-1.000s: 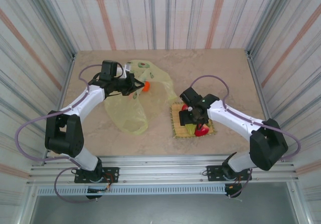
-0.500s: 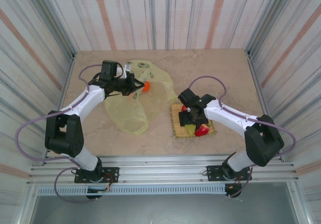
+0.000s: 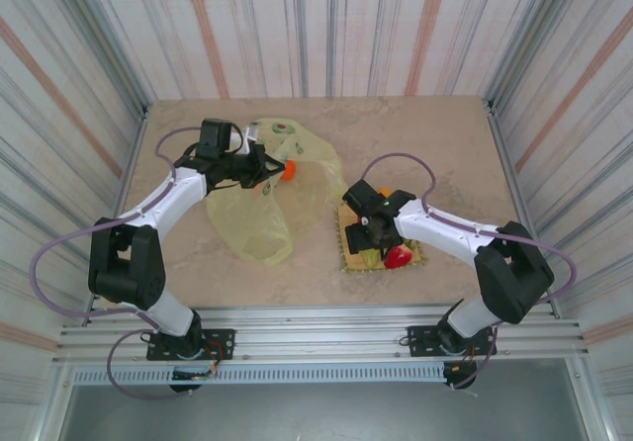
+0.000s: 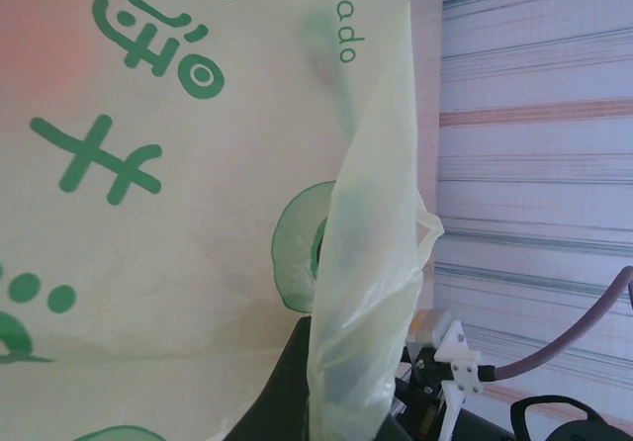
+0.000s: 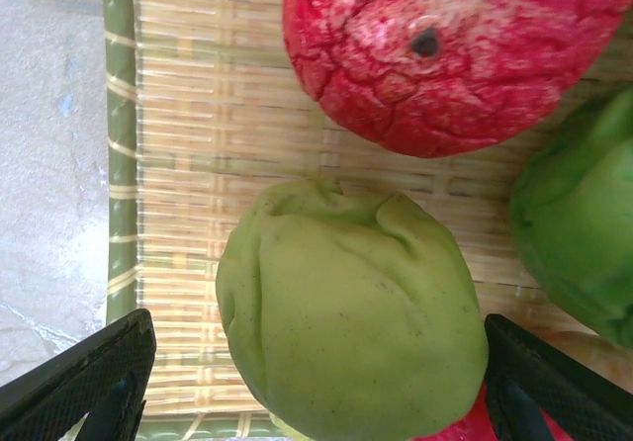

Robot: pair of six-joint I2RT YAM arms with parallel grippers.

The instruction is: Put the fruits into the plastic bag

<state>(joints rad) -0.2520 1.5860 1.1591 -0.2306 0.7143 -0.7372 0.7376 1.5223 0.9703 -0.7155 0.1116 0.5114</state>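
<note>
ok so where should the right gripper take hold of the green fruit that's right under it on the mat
Across its widest middle, straight down from above. The green fruit sits rounded on the woven mat, and the open right gripper straddles it. One flank faces bare mat; a second green fruit crowds the other, so that finger likely needs care.
</note>
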